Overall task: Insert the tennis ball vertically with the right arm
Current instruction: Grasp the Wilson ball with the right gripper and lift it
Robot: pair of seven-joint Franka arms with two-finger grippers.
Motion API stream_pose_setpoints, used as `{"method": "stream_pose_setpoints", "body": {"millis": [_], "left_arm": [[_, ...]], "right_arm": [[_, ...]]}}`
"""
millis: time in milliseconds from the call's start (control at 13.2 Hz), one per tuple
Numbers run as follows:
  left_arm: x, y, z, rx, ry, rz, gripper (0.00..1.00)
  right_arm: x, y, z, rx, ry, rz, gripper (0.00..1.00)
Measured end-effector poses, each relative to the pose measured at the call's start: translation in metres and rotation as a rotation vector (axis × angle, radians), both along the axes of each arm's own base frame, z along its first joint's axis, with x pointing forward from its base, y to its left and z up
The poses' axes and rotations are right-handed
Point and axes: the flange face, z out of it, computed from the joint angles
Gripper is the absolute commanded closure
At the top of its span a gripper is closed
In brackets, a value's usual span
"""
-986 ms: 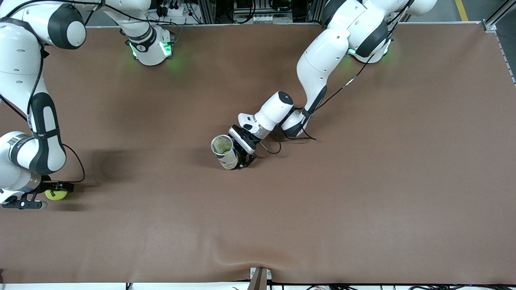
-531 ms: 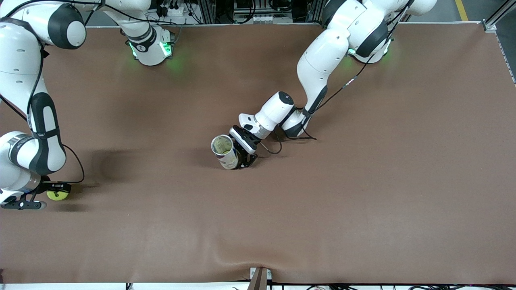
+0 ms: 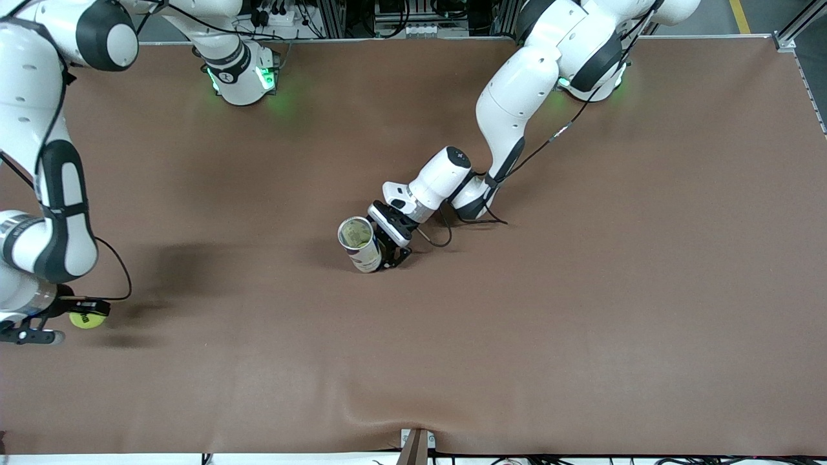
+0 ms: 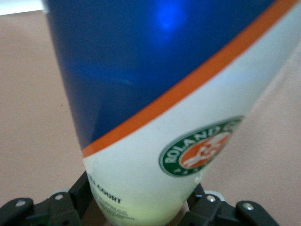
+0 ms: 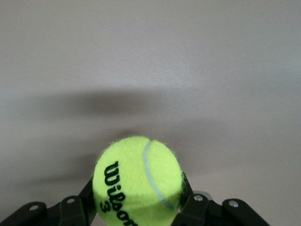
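A yellow-green Wilson tennis ball is held in my right gripper just above the brown table at the right arm's end; in the right wrist view the ball sits between the black fingers. An open-topped ball can with a blue, orange and white label stands upright at the table's middle. My left gripper is shut on its lower part; in the left wrist view the can fills the frame between the fingers.
The brown table mat is bare around the can and between the two grippers. A ridge in the mat shows near the front edge above a small bracket. The arm bases stand along the table's farthest edge.
My right gripper has shifted slightly toward the right arm's end and nearer the front with the ball in it, and its shadow has spread. The left arm and the can have not moved.
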Motion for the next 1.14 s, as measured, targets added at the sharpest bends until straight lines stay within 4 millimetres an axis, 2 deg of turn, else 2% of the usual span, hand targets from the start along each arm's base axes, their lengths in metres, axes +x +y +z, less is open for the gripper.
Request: {"method": "stream_pose_setpoints", "body": {"millis": [303, 531, 758, 910, 1138], "left_arm": [[0.000, 0.000, 0.000, 0.001, 0.000, 0.000, 0.17], [0.000, 0.000, 0.000, 0.001, 0.001, -0.001, 0.16], [0.000, 0.000, 0.000, 0.001, 0.001, -0.001, 0.16], [0.000, 0.000, 0.000, 0.001, 0.001, -0.001, 0.16], [0.000, 0.000, 0.000, 0.001, 0.001, -0.001, 0.16]], "right_arm": [[-0.008, 0.023, 0.103, 0.039, 0.017, -0.091, 1.00], [-0.021, 0.052, 0.162, 0.066, 0.047, -0.137, 1.00], [-0.033, 0.086, 0.207, 0.086, 0.102, -0.182, 1.00], [-0.040, 0.115, 0.233, 0.093, 0.135, -0.228, 1.00], [-0.043, 0.179, 0.258, 0.117, 0.142, -0.309, 1.00]]}}
